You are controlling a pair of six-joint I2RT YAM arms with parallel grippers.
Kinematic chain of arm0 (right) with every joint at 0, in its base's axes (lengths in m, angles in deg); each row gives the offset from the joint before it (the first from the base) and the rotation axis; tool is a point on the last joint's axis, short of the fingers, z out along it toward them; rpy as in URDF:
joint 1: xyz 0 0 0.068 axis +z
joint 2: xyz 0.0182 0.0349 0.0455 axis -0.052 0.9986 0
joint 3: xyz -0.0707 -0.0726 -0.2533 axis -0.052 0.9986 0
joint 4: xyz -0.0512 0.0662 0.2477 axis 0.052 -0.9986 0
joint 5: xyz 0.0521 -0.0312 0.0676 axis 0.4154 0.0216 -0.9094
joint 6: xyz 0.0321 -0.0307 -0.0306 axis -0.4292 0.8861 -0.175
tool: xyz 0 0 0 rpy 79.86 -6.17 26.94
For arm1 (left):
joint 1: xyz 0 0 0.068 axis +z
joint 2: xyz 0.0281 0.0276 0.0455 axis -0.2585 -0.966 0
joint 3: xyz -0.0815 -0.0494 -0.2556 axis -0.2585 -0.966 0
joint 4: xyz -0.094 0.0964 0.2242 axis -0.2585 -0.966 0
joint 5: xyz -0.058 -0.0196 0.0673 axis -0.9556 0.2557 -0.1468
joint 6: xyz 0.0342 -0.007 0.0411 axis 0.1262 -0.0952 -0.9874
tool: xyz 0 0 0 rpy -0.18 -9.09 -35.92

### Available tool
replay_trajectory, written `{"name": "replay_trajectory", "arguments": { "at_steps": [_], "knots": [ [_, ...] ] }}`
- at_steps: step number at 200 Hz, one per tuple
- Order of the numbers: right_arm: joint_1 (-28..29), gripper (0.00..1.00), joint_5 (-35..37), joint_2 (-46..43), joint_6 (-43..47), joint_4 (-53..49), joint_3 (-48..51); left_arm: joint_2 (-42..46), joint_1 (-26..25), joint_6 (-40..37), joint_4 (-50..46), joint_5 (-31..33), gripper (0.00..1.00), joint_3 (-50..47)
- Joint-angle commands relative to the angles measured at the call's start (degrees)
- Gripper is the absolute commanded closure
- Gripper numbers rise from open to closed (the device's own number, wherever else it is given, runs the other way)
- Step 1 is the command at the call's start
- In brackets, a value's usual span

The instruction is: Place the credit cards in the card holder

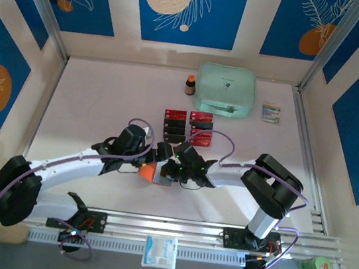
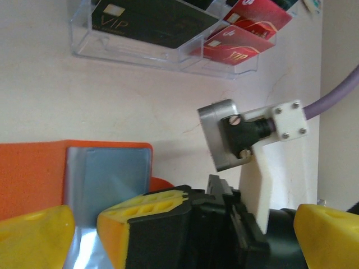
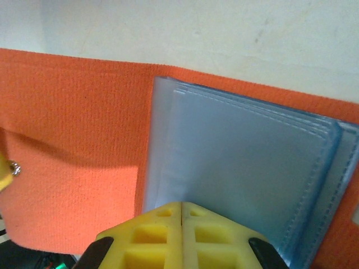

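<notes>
Right fingers (image 3: 151, 238), pressed together, sit over the open card holder (image 3: 73, 140)

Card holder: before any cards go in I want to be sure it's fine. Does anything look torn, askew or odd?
Nothing stands out. The orange card holder lies open, its pale blue sleeves stacked neatly with no tear showing. The right gripper sits shut at their edge.

pale table (image 1: 104, 97) bears an orange card holder (image 1: 149, 172), clear card tray (image 2: 112, 50), mint pouch (image 1: 225, 90), brown bottle (image 1: 190, 84), small packet (image 1: 271, 112)
</notes>
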Motion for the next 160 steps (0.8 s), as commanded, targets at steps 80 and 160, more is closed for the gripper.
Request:
{"name": "replay_trajectory", "arguments": {
  "at_steps": [80, 160],
  "knots": [
    [-0.7, 1.00, 0.0, -0.4, 0.2, -1.1, 0.9, -0.1, -0.1, -3.6, 3.8, 6.6, 0.00, -7.2],
    [-1.8, 1.00, -0.2, -3.6, 1.4, -1.4, 2.1, -0.6, -0.1, -4.8, 5.8, 8.7, 0.00, -10.2]
  ]
}}
